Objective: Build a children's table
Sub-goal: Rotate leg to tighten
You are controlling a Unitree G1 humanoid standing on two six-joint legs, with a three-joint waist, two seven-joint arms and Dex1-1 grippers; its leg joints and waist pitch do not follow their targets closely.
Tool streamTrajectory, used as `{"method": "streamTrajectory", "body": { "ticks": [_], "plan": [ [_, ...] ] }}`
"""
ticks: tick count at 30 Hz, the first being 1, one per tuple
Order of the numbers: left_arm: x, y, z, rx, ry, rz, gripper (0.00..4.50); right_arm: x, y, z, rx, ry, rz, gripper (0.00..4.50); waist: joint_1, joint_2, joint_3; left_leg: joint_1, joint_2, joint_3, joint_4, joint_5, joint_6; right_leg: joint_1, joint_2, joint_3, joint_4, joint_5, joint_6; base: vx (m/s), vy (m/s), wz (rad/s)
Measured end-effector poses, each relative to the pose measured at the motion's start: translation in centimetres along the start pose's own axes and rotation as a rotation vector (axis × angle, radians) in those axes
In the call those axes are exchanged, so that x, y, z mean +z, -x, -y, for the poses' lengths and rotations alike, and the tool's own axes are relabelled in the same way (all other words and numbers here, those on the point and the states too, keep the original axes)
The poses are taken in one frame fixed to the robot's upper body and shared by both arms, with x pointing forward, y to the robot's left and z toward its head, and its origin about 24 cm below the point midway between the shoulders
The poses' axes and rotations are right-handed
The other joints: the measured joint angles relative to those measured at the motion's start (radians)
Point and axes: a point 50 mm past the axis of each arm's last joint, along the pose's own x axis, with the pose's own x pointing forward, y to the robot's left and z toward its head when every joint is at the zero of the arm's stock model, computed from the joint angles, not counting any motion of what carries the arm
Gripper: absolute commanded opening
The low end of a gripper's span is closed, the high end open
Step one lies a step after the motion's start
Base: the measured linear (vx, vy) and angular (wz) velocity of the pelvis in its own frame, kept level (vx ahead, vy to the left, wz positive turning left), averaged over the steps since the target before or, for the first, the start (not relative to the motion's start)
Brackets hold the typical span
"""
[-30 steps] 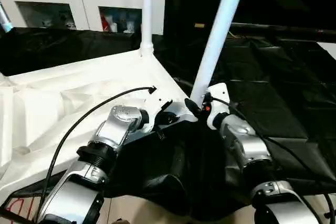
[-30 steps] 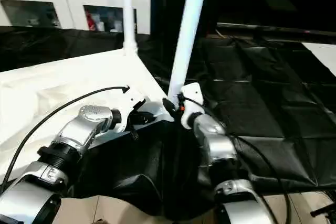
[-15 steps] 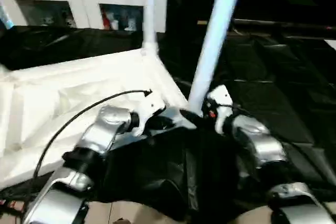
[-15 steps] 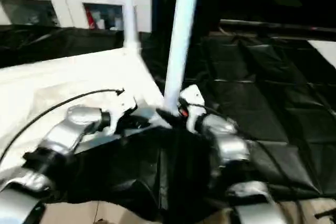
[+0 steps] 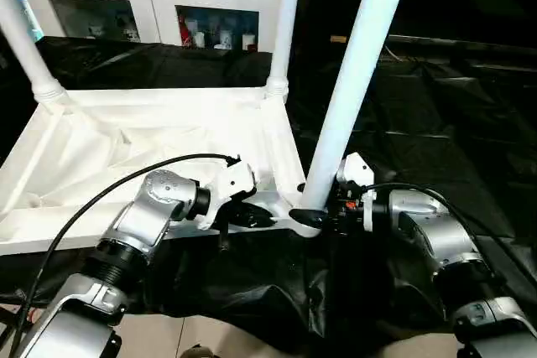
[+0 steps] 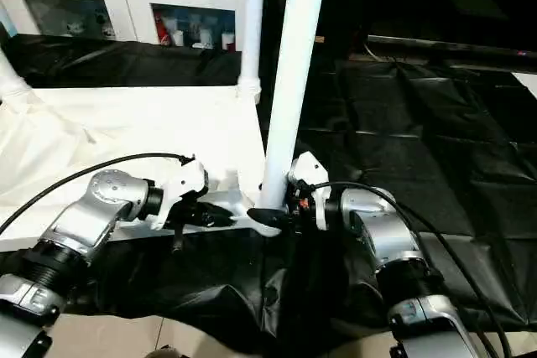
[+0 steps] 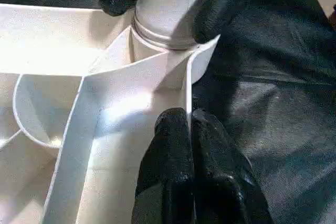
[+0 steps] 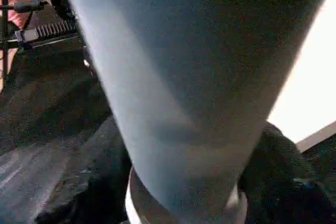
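**Spotter:** Where's the table right now?

**Me:** I've got the table top (image 5: pixel 159 136) lying upside down on the black sheet (image 5: pixel 436 123), ribs facing up. Three legs show standing in corner sockets — one at the far left (image 5: pixel 21 44), one at the far corner (image 5: pixel 285 23), and the near leg (image 5: pixel 357 81) right in front of me, leaning slightly.

**Spotter:** And your grippers?

**Me:** The right gripper (image 6: pixel 277 214) has its fingers on either side of the near leg just above its base, clamped around it. The left gripper (image 7: pixel 191 145) has its fingers pressed together on the top's thin rim beside that corner socket (image 7: pixel 157 35).

**Spotter:** How do you expect it to handle?

**Me:** Hollow white plastic, so I'd guess light and fairly stiff, though the top's thin walls could flex. The leg is smooth, round and tapered — I'd judge it slippery, apt to twist or slide in the pads. Low by the collar is the place to grip it, since a hold higher up would lever the socket. The top is best steadied at a rib or the rim, not the thin skin between.
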Motion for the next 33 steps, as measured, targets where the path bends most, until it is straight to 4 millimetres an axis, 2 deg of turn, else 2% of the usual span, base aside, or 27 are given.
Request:
{"method": "streamTrajectory", "body": {
  "ticks": [3,10,15,20,25,26,27,30,32,33],
  "plan": [
    [0.0,0.0,0.0,-0.001,0.000,0.002,0.00,0.0,-0.2,-0.1,0.000,-0.001,0.006,2.42,0.001,0.000,0.000,0.000,0.000,0.000,0.000,0.000,0.000,0.000,0.000,0.000,0.000,0.000,0.000,0.000,0.000,0.00],
    [-0.1,-0.7,-0.4,0.082,0.046,0.025,0.00,0.1,-0.5,0.5,-0.128,-0.027,0.022,2.16,-0.005,-0.001,-0.001,0.002,0.000,0.000,0.003,0.000,0.000,0.005,0.000,0.000,0.000,0.000,0.000,0.000,0.000,0.00],
    [0.5,-1.9,-1.9,0.231,0.106,0.029,0.00,0.2,-2.3,1.9,-0.412,-0.108,0.080,2.07,-0.029,-0.001,-0.001,0.002,0.000,-0.001,0.006,0.000,0.000,0.005,0.000,-0.001,-0.001,0.000,0.000,0.000,0.000,0.00],
    [1.6,-3.9,-3.0,0.366,0.162,0.039,0.00,0.8,-3.8,3.2,-0.699,-0.212,0.121,2.06,-0.028,-0.001,-0.001,0.001,0.000,-0.002,0.009,0.000,0.000,0.004,0.000,0.000,-0.001,0.000,0.000,0.000,0.000,0.00],
    [1.9,-4.2,-3.2,0.388,0.169,0.043,0.00,1.0,-4.2,3.4,-0.748,-0.211,0.134,2.06,-0.026,-0.001,-0.001,0.001,-0.001,-0.002,0.004,0.000,0.000,0.004,0.000,0.000,-0.001,0.000,0.000,0.000,0.000,0.00],
    [1.9,-4.2,-3.2,0.388,0.166,0.044,0.00,1.0,-4.2,3.4,-0.748,-0.205,0.141,2.61,-0.025,-0.001,-0.001,0.001,-0.001,-0.002,0.002,0.000,0.000,0.003,0.000,0.000,0.000,0.000,0.000,0.000,0.000,0.00],
    [1.9,-4.1,-3.2,0.387,0.164,0.045,0.00,1.0,-4.2,3.4,-0.747,-0.202,0.145,2.75,-0.025,-0.001,-0.001,0.001,-0.001,-0.002,0.001,0.000,0.000,0.003,0.000,0.000,0.000,0.000,0.000,0.000,0.000,0.00],
    [1.7,-3.7,-3.4,0.392,0.156,0.042,0.00,1.1,-4.4,3.1,-0.700,-0.214,0.178,2.86,-0.028,0.000,-0.001,0.000,-0.001,-0.001,0.000,0.000,0.000,0.002,0.001,0.000,0.000,0.000,0.000,0.000,0.000,0.00],
    [1.5,-3.3,-3.3,0.371,0.145,0.041,0.00,0.9,-4.0,2.9,-0.643,-0.207,0.185,3.16,-0.028,0.000,-0.001,0.000,0.000,-0.001,-0.001,0.000,0.000,0.002,0.001,0.000,-0.001,0.000,0.000,0.000,0.000,0.00],
    [1.4,-3.2,-3.3,0.368,0.143,0.041,0.00,0.9,-3.9,2.8,-0.636,-0.205,0.185,3.16,-0.028,0.000,-0.001,0.000,0.000,-0.001,-0.001,0.000,0.000,0.002,0.001,0.000,-0.001,0.000,0.001,0.000,0.000,0.00]
  ]
}}
